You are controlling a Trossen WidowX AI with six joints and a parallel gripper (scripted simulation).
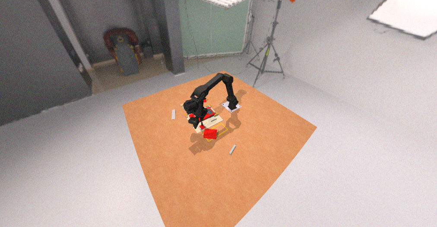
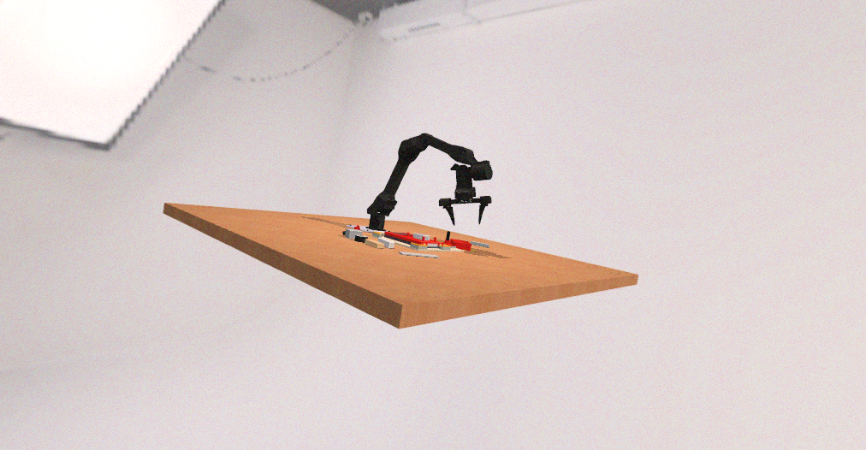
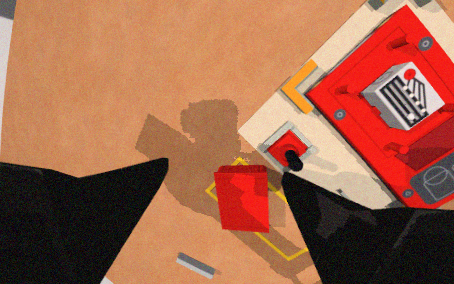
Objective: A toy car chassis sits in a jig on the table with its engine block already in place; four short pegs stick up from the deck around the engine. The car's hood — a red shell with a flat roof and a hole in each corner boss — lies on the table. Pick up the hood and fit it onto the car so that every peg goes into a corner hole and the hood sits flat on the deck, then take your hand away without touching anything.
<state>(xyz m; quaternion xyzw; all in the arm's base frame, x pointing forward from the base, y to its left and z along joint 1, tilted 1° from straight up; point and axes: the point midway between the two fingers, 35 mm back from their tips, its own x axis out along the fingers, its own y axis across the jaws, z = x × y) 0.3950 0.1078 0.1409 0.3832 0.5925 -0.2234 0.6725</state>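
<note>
The red hood [image 1: 210, 133] [image 2: 461, 245] [image 3: 243, 200] lies on the table, flat roof up, turned across one end of a yellow outline [image 1: 224, 126] [image 3: 272, 245]. Its corner holes are hidden. My gripper [image 2: 467, 223] [image 3: 226, 170] is open and empty, pointing down well above the table; in the wrist view the hood shows between and beyond its fingertips. The red chassis [image 2: 402, 238] [image 3: 355, 125] sits in the cream jig [image 3: 270, 112], right in the wrist view. The grey engine block [image 3: 405, 97] stands on its deck with red pegs around it.
A small red block with an upright black lever [image 2: 447, 236] [image 3: 293, 159] stands on the jig close to the hood and my right finger in the wrist view. Grey bars [image 1: 173, 114] [image 1: 232, 149] [image 3: 195, 265] lie on the table. Small blocks [image 2: 374, 243] lie beyond the jig.
</note>
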